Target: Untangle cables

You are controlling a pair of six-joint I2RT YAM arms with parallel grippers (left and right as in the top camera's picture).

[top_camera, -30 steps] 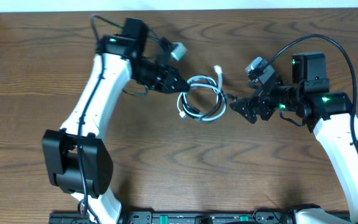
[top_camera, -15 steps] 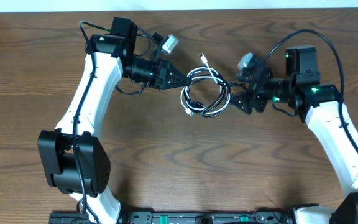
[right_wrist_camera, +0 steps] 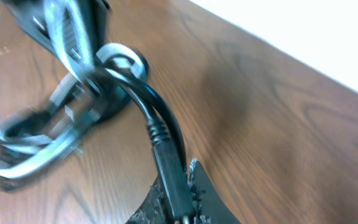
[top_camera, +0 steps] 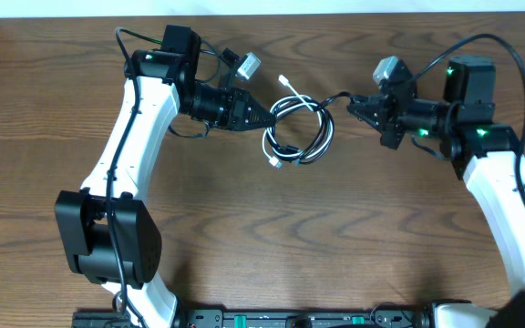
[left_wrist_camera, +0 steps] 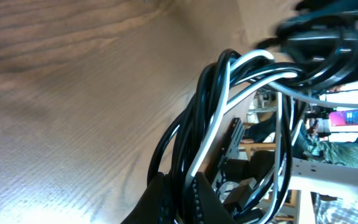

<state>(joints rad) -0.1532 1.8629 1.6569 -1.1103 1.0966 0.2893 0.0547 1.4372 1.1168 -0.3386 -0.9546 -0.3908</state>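
My right pincer clamping the black cable by its plug, plug lying left-right, tip into my fingers, left pincer pinching the black-and-white coil.

The left arm reaches from lower left up and bends right, the left gripper with jaws closed on the cables. The right arm climbs the right edge and bends left, the right gripper with jaws closed on the black cable.
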